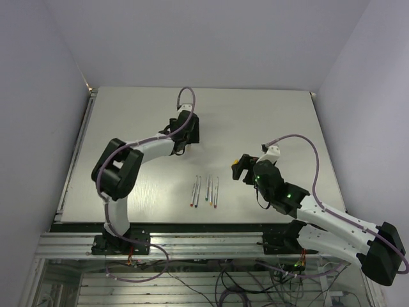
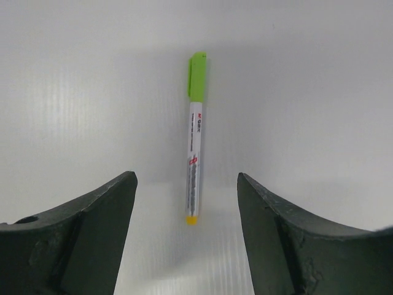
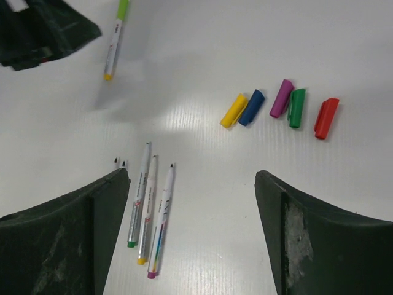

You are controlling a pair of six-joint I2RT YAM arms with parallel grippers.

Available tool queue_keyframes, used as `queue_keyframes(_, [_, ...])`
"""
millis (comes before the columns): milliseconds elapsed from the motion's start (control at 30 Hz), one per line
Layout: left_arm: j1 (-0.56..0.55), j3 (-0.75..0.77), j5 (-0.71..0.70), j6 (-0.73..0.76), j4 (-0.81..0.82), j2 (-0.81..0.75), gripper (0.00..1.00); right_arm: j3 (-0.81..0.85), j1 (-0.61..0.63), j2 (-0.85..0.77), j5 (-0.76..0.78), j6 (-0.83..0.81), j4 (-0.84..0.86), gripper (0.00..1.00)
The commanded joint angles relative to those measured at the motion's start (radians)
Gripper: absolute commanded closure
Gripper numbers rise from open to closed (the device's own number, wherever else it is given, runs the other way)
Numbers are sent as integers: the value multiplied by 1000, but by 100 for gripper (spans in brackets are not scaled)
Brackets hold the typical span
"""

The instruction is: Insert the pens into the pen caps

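Both stood wide and empty: left hand (image 2: 186, 179) over 1 capped pen (image 2: 194, 138), right hand (image 3: 191, 176) near 5 loose caps (image 3: 282, 98) that a clumsy descent might scatter.

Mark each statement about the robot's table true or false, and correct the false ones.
1. The capped pen between the fingers of the left gripper wears a lime cap. True.
2. The left gripper is clamped on that pen. False: its jaws stand open and the pen lies untouched on the table.
3. The red cap lies against the green cap. False: the red cap lies apart, and the green cap sits right beside the purple cap.
4. The yellow cap and blue cap lie side by side. True.
5. The right gripper holds a cap. False: it is open and empty.
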Motion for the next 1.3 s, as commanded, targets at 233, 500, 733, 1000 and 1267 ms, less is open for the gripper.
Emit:
queue_keyframes(233, [-95, -281, -76, -19, -77, -344, 24, 36, 0, -21, 146, -21, -9, 14])
queue_keyframes(500, [-289, -438, -126, -82, -191, -540, 26, 28, -2, -19, 256, 80, -79, 47])
queue_keyframes(733, [-391, -499, -139, -139, -286, -607, 26, 38, -3, -26, 299, 157, -204, 46])
queue_keyframes(1000, [-463, -508, -148, -160, -292, -537, 29, -16, -2, -81, 265, 188, -186, 47])
queue_keyframes(1267, [-511, -483, -162, -176, -278, -457, 32, -17, -3, -70, 259, 218, -208, 47])
